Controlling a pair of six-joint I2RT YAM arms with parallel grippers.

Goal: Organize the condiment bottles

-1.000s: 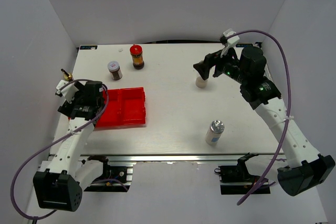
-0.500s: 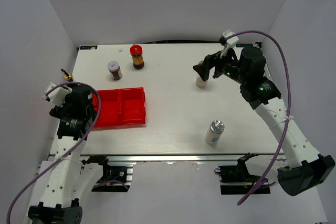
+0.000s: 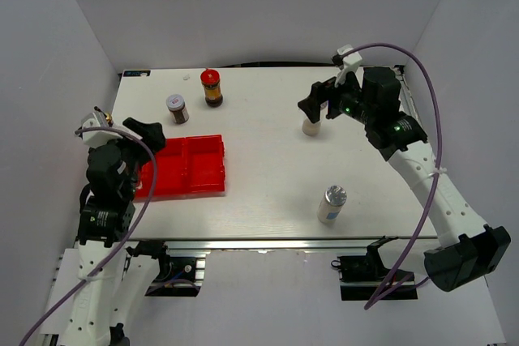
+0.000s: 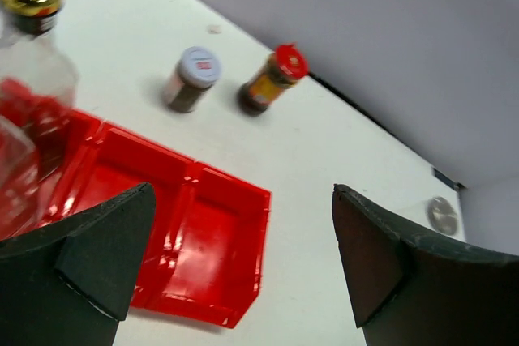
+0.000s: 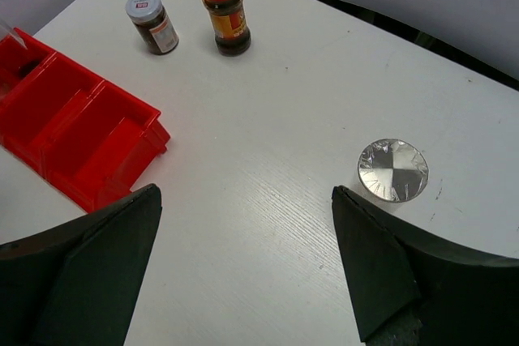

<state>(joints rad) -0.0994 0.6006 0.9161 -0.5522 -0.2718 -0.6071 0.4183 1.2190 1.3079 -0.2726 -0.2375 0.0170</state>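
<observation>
Pulling back from the red tray (image 3: 195, 166), the left gripper (image 4: 242, 232) has lifted away from the tray's left end over the last second. It now hangs with its jaws spread wide and holds nothing. Two tall glass bottles stand free at that left end. Whether they sit inside the end compartment or just outside the wall cannot be told. Two containers therefore look delivered, and four still wait outside the tray.

The right gripper (image 5: 243, 224), also spread and empty, has barely shifted. It hovers well to the right of the tray above a white shaker (image 5: 393, 169). A second shaker (image 3: 332, 204) stands further right of the tray, toward the near edge of the table (image 3: 268, 160). Just behind the tray are a small dark jar (image 3: 177, 108) and, beside it, a red-capped jar (image 3: 212, 88).

The tray is glossy moulded plastic with thin divider walls. The bottles are clear glass, one topped by a gold metal spout. Both shakers are round with mirror-bright silver lids. The red-capped jar is a brown cylinder with a yellow label. The small jar has a flat pale lid.
</observation>
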